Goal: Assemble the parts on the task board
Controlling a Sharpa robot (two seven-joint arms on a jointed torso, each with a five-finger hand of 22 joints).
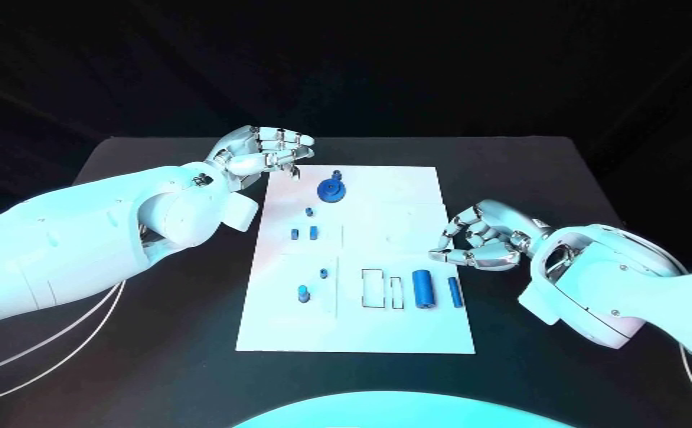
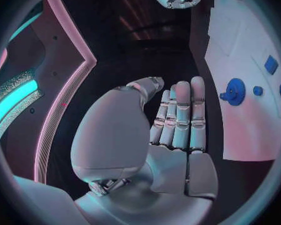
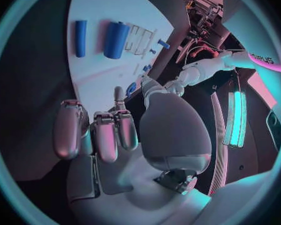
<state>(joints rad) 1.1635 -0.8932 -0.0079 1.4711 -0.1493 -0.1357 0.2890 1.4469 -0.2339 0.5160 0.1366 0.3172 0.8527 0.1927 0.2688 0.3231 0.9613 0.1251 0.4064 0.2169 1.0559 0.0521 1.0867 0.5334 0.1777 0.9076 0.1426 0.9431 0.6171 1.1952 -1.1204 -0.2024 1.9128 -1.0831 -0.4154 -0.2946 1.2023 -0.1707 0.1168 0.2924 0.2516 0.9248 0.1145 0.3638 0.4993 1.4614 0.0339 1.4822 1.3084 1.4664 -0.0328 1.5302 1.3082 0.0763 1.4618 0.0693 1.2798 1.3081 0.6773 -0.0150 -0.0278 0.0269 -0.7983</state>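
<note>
Right hand [image 1: 483, 238] hovers over the task board [image 1: 389, 333] edge, fingers [image 3: 106, 132] curled narrow, empty, blue parts [image 1: 424, 288] just beside them; farther off, left hand [image 1: 268, 152] fingers [image 2: 181, 112] straight, empty, gear part [image 1: 333, 189] near

The head camera looks steeply down from above the black table [image 1: 159, 348], framing the whole task board [image 1: 361, 258] and both arms. Each wrist camera sits close behind its own hand, the left hand [image 2: 178, 120] and the right hand [image 3: 106, 130], facing along the fingers. All three views share the task board.
</note>
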